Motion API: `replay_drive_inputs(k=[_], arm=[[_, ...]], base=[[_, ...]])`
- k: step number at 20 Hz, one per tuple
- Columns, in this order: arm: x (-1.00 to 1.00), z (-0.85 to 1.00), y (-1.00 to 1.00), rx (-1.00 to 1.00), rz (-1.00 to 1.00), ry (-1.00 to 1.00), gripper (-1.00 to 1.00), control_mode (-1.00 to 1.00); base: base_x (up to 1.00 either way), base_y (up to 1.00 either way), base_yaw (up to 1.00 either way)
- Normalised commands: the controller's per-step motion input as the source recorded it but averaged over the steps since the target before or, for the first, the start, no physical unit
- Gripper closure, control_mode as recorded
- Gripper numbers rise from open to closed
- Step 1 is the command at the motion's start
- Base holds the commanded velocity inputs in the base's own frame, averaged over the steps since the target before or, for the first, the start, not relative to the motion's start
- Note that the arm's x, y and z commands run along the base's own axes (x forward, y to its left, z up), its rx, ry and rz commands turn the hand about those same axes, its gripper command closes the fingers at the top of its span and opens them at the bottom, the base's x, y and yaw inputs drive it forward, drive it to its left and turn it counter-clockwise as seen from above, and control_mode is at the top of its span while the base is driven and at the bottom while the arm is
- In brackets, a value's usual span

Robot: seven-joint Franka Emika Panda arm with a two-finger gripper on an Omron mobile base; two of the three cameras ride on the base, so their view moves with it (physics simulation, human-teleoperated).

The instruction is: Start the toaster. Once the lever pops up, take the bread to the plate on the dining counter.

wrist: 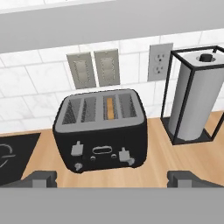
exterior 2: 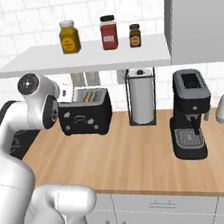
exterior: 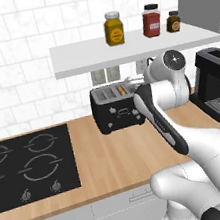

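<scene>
Toaster sits centred beyond the wide-spread jaws.

From my hand camera the toaster sits on the wood counter against the wall. The bread stands in one of its top slots. The paper towel holder is right of the toaster, the hob left, and the coffee machine farther right.

Black coffee machine on wood surface, paper towel roll in wire holder, three jars on shelf, possibly a white bottle far right
</scene>
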Motion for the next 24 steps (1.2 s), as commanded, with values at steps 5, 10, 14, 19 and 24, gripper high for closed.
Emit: replay_drive_inputs(k=[5,10,14,19,24], arm=[[0.00,0.00,0.00,0.00,0.00,0.00,-1.00,-1.00],[0.00,0.00,0.00,0.00,0.00,0.00,-1.00,-1.00],[0.00,0.00,0.00,0.00,0.00,0.00,-1.00,-1.00],[0.00,0.00,0.00,0.00,0.00,0.00,-1.00,-1.00],[0.00,0.00,0.00,0.00,0.00,0.00,-1.00,-1.00]], base=[[0.00,0.00,0.00],[0.00,0.00,0.00],[0.00,0.00,0.00],[0.00,0.00,0.00],[0.00,0.00,0.00]])
